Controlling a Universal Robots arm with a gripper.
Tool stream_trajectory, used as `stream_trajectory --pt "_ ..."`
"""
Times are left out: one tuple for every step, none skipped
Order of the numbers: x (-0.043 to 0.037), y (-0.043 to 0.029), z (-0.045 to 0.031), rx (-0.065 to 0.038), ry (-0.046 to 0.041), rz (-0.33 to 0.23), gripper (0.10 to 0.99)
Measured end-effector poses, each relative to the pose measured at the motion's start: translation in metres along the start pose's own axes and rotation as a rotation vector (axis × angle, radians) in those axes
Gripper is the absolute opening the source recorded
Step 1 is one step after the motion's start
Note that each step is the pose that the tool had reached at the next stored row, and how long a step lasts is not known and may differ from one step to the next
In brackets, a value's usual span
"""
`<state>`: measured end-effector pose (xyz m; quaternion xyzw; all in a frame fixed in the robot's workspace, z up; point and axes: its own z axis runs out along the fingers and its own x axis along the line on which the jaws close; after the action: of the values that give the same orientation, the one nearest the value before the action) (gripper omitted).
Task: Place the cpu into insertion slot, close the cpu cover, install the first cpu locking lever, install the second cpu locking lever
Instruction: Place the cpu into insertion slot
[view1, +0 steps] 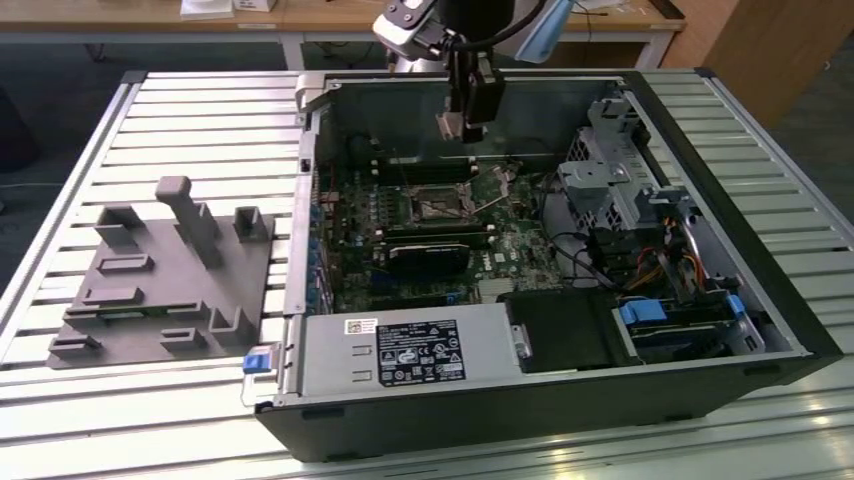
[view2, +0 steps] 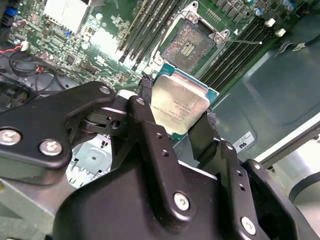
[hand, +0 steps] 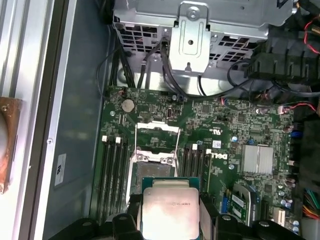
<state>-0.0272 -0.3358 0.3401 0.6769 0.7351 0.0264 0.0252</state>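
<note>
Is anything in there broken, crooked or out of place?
Nothing stands out. The cpu is off the board only because the gripper holds it by its edges above the green motherboard; the insertion slot lies open and empty. I see no damage.

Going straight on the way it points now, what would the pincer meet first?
Probably the open insertion slot, which lies ahead of the cpu held in the pincer. Depth is unclear, so it may land just beside it.
</note>
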Motion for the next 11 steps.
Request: stream_trajectory --pt "0.0006 -0.0001 0.0019 0.0 0.0001 0.0 0.541" --pt "0.0011 -0.0002 0.0038 0.0 0.0001 0.0 0.541" --pt "0.0016 -0.0003 0.0056 0.0 0.0001 0.0 0.541" --pt "0.002 -0.0004 0.0073 0.0 -0.0001 0.0 0.541" --pt "0.0022 -0.0005 0.0092 0.0 0.0001 0.0 0.541" --pt "0.0024 -0.0006 0.011 0.0 0.0001 0.0 0.541" --pt "0.0025 -0.0007 0.0128 0.0 0.0001 0.0 0.541" --pt "0.0026 -0.0009 0.0146 0.0 0.0001 0.0 0.541" --pt "0.0026 -0.001 0.0164 0.0 0.0 0.0 0.541" --pt "0.0026 -0.0011 0.0182 0.0 0.0 0.0 0.541" --pt "0.0026 -0.0012 0.0197 0.0 0.0 0.0 0.541"
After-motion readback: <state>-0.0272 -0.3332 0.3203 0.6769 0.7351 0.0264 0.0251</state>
